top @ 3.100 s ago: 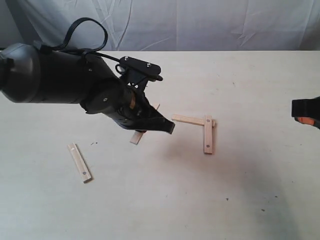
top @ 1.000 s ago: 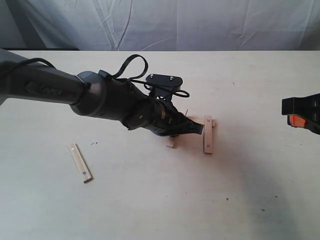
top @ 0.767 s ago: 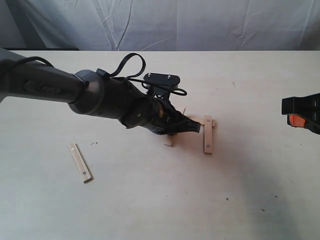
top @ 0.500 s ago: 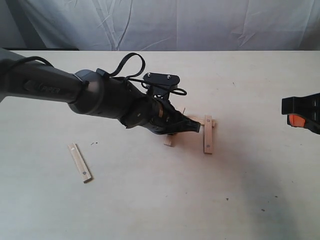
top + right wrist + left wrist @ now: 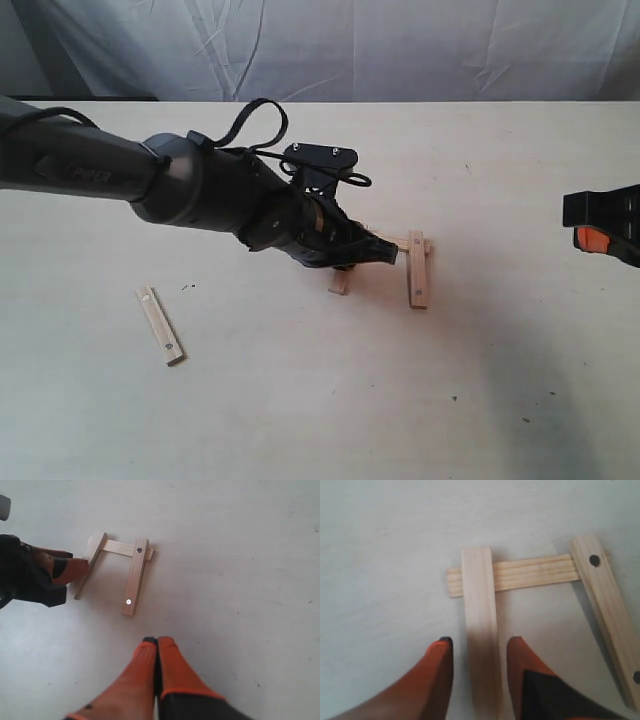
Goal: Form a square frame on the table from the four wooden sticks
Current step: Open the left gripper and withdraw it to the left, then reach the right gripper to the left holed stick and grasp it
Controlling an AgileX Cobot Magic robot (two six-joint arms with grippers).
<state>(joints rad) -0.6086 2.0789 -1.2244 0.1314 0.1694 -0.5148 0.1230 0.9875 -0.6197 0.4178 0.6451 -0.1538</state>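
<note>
Three wooden sticks form a U on the table. A crossbar stick lies under a dotted stick at one end and a plain stick at the other. My left gripper is open and straddles the plain stick, with a gap on each side. In the exterior view it covers most of that stick, beside the dotted stick. The fourth stick lies alone at the left. My right gripper is shut and empty, off to the right.
A wrinkled grey cloth hangs behind the table's far edge. The left arm's black body stretches over the table's left half. Bare table lies between the lone stick and the U.
The left arm carried a stick to the right and laid it across the crossbar's free end. Over the last second the gripper eased back slightly left; the stick stays put.
</note>
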